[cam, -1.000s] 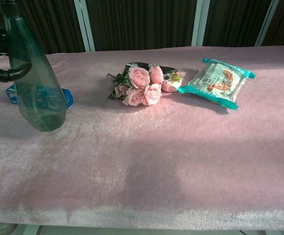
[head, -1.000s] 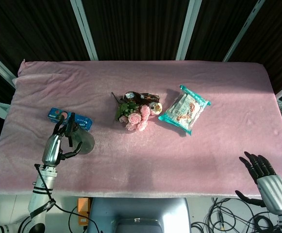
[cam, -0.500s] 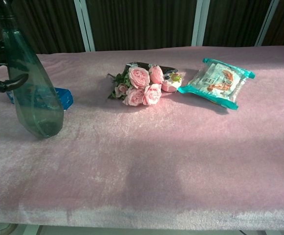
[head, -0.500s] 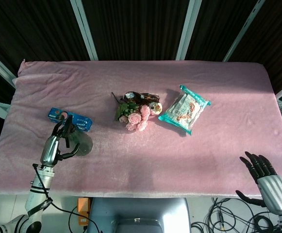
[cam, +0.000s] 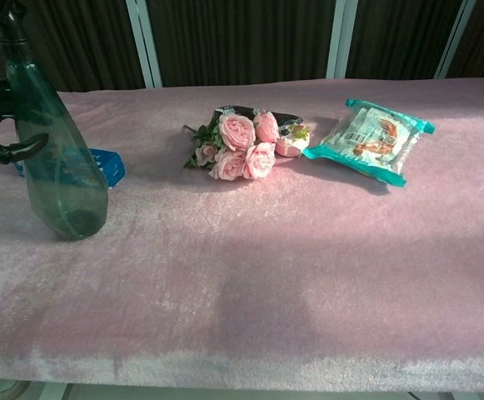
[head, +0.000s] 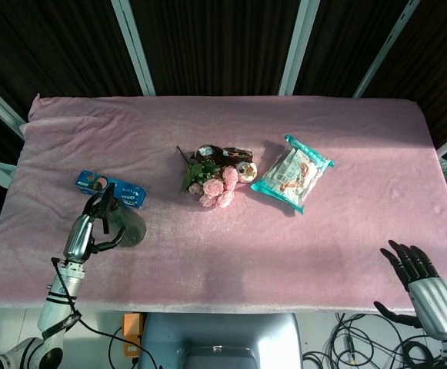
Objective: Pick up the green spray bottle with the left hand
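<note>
Our left hand (head: 92, 224) stays wrapped around the green spray bottle (cam: 56, 154) — over the last second the bottle drifted lower toward the worktop (head: 231, 246), at about 8 o'clock from the flowers (head: 215, 184). We judge the pick-up already done.

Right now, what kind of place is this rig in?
Probably a lab or test bench, not a home: a table under a pink cloth, loose cables on the floor, and staged props like fake roses and a snack bag.
</note>
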`<action>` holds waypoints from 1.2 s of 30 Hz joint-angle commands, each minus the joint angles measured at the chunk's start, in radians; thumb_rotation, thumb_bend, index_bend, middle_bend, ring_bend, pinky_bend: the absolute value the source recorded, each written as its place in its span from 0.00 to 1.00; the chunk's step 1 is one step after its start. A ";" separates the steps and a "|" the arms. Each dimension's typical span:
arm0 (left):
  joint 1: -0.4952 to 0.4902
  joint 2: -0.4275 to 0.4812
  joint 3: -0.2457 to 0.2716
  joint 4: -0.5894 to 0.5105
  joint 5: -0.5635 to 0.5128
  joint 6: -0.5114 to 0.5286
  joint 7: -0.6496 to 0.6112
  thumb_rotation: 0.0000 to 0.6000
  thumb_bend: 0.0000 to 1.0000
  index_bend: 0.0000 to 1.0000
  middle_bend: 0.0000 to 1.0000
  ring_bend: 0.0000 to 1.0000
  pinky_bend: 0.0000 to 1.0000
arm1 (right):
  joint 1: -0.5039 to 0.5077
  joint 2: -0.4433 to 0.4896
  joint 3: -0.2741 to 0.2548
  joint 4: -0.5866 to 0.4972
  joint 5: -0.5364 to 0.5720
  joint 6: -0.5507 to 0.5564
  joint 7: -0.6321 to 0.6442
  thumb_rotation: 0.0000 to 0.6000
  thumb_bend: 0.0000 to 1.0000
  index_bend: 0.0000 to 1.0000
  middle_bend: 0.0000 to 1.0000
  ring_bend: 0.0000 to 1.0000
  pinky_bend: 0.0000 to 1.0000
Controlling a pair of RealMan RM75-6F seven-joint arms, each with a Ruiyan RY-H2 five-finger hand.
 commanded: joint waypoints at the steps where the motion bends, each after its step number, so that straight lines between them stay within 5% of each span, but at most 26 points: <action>1: -0.001 0.004 0.002 0.009 0.006 -0.016 -0.025 1.00 0.41 0.57 0.53 0.17 0.00 | -0.001 0.000 0.000 0.000 0.000 0.002 0.001 1.00 0.34 0.00 0.00 0.00 0.00; 10: -0.006 0.020 0.014 0.025 0.027 -0.050 -0.041 1.00 0.41 0.26 0.32 0.03 0.00 | -0.001 0.000 0.000 0.001 -0.001 0.003 0.000 1.00 0.33 0.00 0.00 0.00 0.00; 17: -0.002 0.018 0.013 0.040 0.048 -0.035 -0.053 1.00 0.37 0.03 0.03 0.00 0.00 | -0.003 0.000 0.000 0.003 -0.003 0.006 0.002 1.00 0.33 0.00 0.00 0.00 0.00; 29: 0.015 0.056 0.031 0.021 0.094 -0.001 -0.049 0.99 0.33 0.00 0.00 0.00 0.00 | -0.005 0.000 0.001 0.006 -0.006 0.016 0.005 1.00 0.34 0.00 0.00 0.00 0.00; 36: 0.081 0.262 0.144 -0.002 0.168 0.013 0.113 0.97 0.31 0.00 0.00 0.00 0.00 | -0.013 0.007 0.003 0.007 0.000 0.032 0.022 1.00 0.34 0.00 0.00 0.00 0.00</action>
